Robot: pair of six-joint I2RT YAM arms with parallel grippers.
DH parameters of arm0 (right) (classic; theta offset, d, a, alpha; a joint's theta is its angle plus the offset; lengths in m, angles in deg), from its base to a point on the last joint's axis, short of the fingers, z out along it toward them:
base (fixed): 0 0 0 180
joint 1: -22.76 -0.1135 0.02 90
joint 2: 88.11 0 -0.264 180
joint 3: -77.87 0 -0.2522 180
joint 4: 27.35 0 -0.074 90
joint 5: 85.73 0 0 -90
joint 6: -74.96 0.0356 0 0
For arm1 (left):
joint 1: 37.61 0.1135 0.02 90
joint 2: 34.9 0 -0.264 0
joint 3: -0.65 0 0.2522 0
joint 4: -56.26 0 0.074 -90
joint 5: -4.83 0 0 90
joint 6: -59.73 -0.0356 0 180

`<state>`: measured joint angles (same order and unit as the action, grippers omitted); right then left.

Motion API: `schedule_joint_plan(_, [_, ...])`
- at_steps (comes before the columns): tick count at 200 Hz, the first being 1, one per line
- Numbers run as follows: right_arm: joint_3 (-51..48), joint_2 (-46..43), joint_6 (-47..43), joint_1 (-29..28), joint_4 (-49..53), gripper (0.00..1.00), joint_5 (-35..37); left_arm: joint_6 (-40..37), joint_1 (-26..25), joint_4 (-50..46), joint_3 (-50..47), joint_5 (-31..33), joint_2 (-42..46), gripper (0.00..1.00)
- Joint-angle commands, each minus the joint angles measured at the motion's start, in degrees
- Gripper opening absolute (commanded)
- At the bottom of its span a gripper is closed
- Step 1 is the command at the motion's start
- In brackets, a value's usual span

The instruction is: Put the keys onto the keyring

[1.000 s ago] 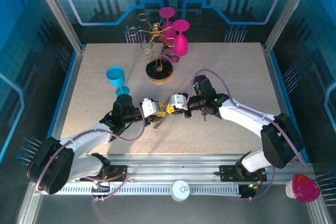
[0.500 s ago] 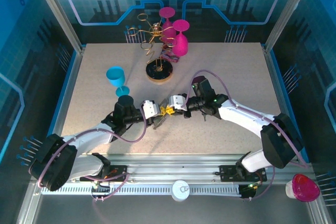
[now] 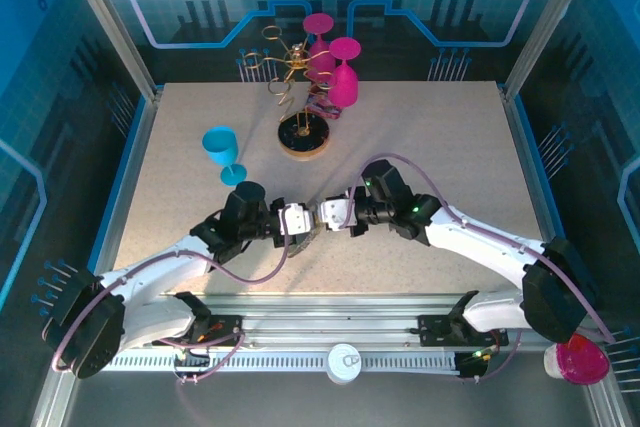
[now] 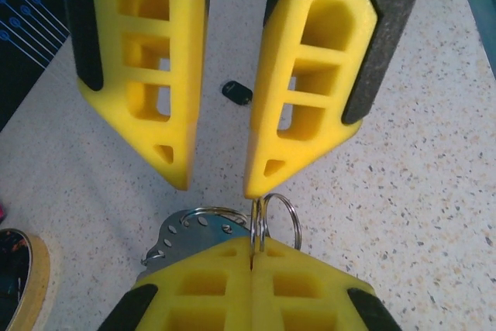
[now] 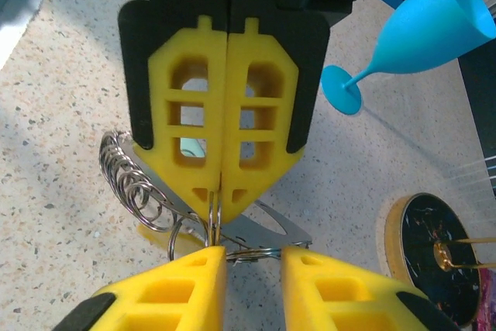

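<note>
A blue goblet [image 3: 221, 147] stands upright at the left of the worktop [image 3: 440, 147], apart from both arms. Further back and a little right, a gold wire rack [image 3: 300, 97] rises from a round wooden base, with two pink goblets [image 3: 338, 72] hanging upside down on it.

Nearer the front, the left hand [image 3: 312, 226] lies low over the worktop and points right, tip to tip with the right hand [image 3: 324, 217].

In the left wrist view the left hand [image 4: 252, 244] is closed tight. Its yellow fingers press flat together, with the thin silver wire of the keyring [image 4: 263, 218] pinched edge-on between their tips. A flat silver piece [image 4: 182, 234] with a row of holes hangs from the ring just left of those tips. The right hand [image 4: 221, 180] faces it, parted to a moderate gap and holding nothing, with one fingertip touching the top of the ring. Past that gap a small black piece [image 4: 236, 92] lies on the worktop, too small to make out.

In the right wrist view the left hand [image 5: 215, 195] is closed on the keyring [image 5: 132, 184], whose silver loops bunch to the left. A small yellow bit [image 5: 155, 232] lies below them. The flat silver piece [image 5: 267, 232] juts to the right. The right hand [image 5: 252, 257] has its fingers apart, just below the ring wire
</note>
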<state>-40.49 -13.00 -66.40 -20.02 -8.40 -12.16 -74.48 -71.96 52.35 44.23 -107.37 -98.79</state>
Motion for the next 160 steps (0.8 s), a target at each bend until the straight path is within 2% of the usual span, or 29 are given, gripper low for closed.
schedule_joint_plan(1, [-0.8,-0.3,-0.9,-1.2,0.9,0.26,1.5,-2.7,-0.9,-4.1,2.4,1.0,1.1,0.00])
schedule_joint_plan(57, [-2.4,-0.7,1.6,-1.1,-0.7,0.26,-1.6,-1.5,-1.1,-3.6,2.5,1.9,1.2,0.00])
schedule_joint_plan(102, [-10.1,-4.9,9.7,2.0,-12.5,0.25,-7.5,-0.4,-1.1,-1.6,1.5,1.1,1.5,0.00])
schedule_joint_plan(160, [-12.2,-2.1,12.4,1.4,-20.3,0.23,-8.4,-0.3,-1.1,-2.0,1.7,0.1,1.6,0.00])
